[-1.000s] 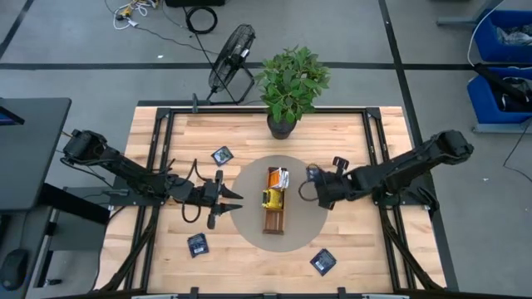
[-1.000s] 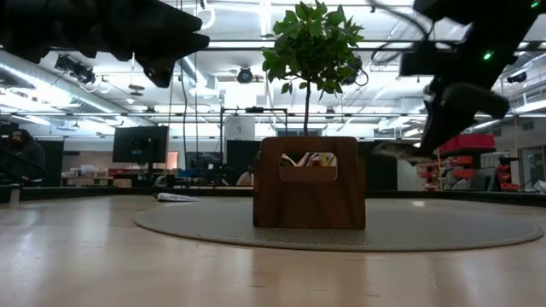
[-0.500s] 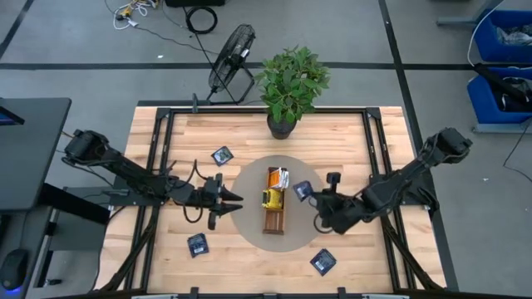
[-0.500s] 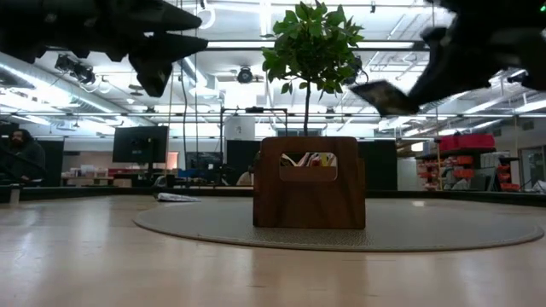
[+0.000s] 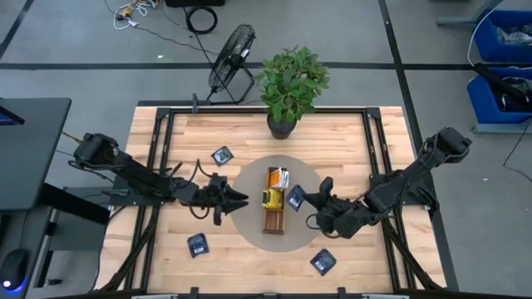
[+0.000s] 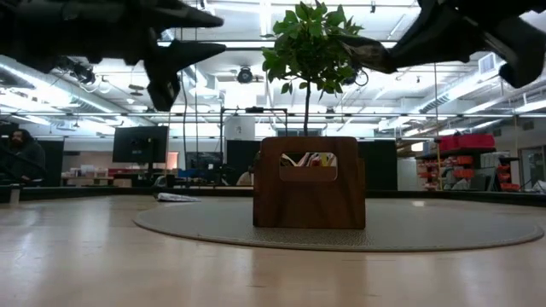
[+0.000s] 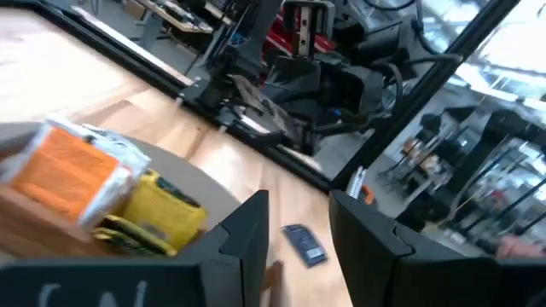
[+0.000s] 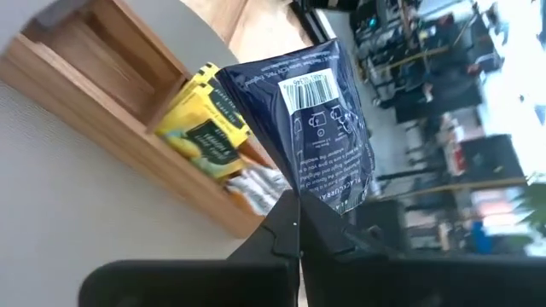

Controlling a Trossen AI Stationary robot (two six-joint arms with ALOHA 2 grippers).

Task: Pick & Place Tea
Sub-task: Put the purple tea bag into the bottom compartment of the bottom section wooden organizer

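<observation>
The right end effector (image 5: 309, 200) pinches a navy tea sachet (image 5: 294, 198) just beside the wooden tray (image 5: 273, 218), above the round grey mat (image 5: 249, 223). The left end effector (image 5: 241, 198) hovers partly open, empty. Yellow and orange sachets (image 5: 273, 198) sit in the tray (three more navy ones lie on the surface (image 5: 349, 141)).

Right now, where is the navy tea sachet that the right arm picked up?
Pinched in the right gripper, the navy tea sachet hangs above the round mat, just right of the wooden tray.
</observation>
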